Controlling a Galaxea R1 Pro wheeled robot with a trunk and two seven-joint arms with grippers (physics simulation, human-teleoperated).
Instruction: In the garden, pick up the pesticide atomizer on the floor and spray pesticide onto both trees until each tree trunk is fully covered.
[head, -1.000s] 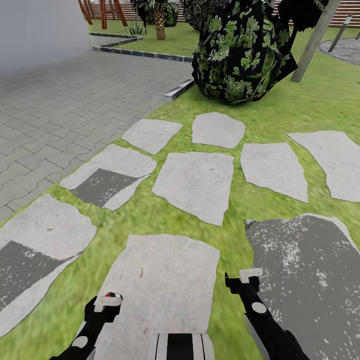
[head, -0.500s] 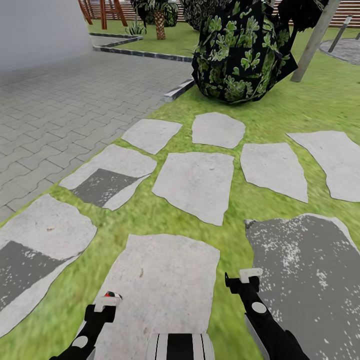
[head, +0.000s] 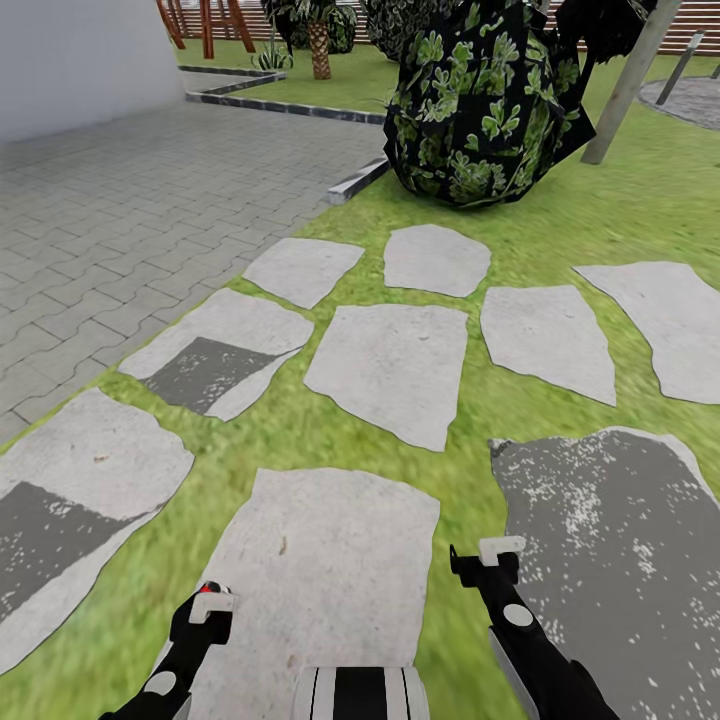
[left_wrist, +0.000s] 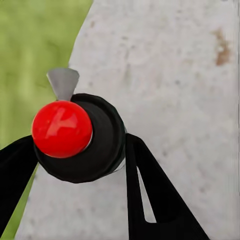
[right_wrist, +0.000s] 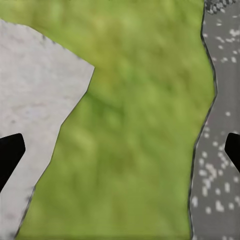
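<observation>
The pesticide atomizer (left_wrist: 75, 135), with a black cap, a red knob and a grey nozzle, sits between the black fingers of my left gripper (left_wrist: 80, 160), which is shut on it. In the head view the left gripper (head: 208, 605) hangs low over a pale paving stone (head: 330, 560), with the red knob just showing. My right gripper (head: 497, 553) is open and holds nothing; its fingertips (right_wrist: 10, 152) stand wide apart over grass. A pale, leaning tree trunk (head: 630, 85) rises at the far right on the lawn.
A large dark leafy bush (head: 480, 100) stands ahead on the grass. Flat stepping stones (head: 395, 365) cross the lawn. Grey brick paving (head: 120, 220) lies to the left, a palm-like plant (head: 320, 45) and the slatted fence (head: 690, 20) far back.
The left gripper with the atomizer has barely moved in the head view. The right arm and the scene are unchanged.
</observation>
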